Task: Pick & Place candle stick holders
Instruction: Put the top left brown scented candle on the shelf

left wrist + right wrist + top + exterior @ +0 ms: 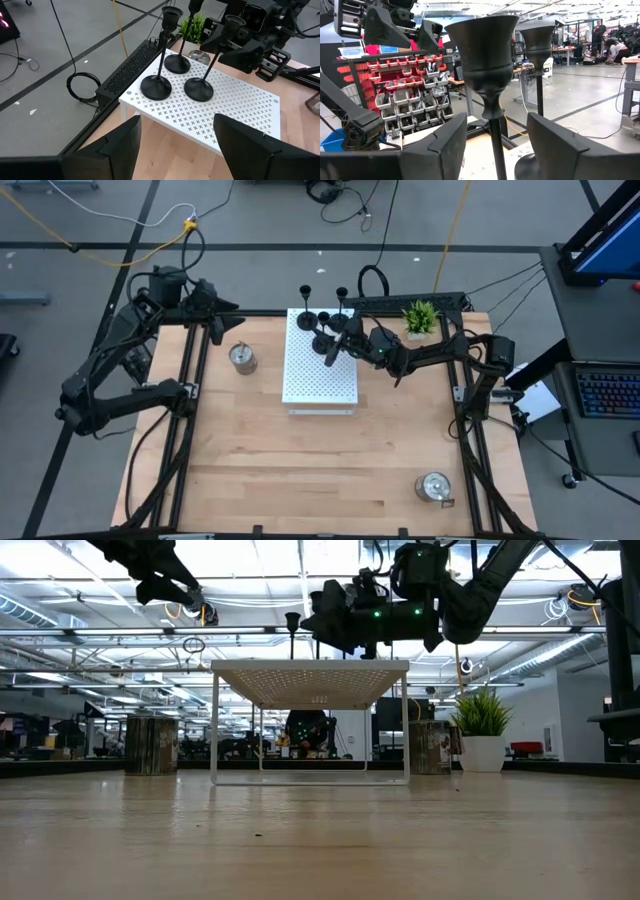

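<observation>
Right claw (pixel 338 343) is at the far end of the white board (pixel 320 375), fingers spread wide, level with the stem of a black holder (pixel 487 55). In the right wrist view the stem runs upright through the gap between the two fingers (pixel 440 145), touching neither as far as I can tell, so nothing is gripped yet. Long axis is vertical; the claw comes at it sideways, so I'd say the next move is just to close on the stem. Two more black holders (pixel 156 86) stand close by on the same end of the board, so there's little room to swing. Left claw (pixel 222 320) hangs over the far left of the bench, open and empty, clearly the farther arm. One silver holder (pixel 242 358) sits left of the board, another (pixel 434 487) near the front right corner.
</observation>
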`<state>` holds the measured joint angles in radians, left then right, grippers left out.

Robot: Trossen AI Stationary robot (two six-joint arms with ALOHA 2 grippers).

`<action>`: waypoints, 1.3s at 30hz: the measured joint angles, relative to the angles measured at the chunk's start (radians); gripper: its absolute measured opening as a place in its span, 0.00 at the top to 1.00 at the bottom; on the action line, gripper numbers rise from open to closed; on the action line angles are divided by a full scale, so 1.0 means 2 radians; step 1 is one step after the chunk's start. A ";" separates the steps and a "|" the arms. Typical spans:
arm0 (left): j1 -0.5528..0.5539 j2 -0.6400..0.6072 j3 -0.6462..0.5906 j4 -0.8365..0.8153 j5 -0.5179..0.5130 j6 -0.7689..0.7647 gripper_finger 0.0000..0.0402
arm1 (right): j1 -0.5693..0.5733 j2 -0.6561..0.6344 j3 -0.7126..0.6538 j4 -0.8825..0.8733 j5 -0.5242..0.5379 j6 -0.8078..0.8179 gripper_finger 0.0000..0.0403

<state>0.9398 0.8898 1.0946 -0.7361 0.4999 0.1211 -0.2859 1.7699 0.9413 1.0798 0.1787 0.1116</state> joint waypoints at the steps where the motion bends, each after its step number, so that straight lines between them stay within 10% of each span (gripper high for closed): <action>1: 0.000 0.000 0.000 0.000 0.000 0.000 0.36 | 0.000 0.000 0.000 0.000 0.000 0.000 0.49; 39: 0.000 0.000 0.000 -0.001 0.000 0.016 0.36 | 0.000 -0.036 0.000 -0.068 0.004 -0.015 0.34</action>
<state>0.9401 0.8902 1.0946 -0.7372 0.4995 0.1524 -0.2859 1.6986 0.9405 0.9437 0.1867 0.0818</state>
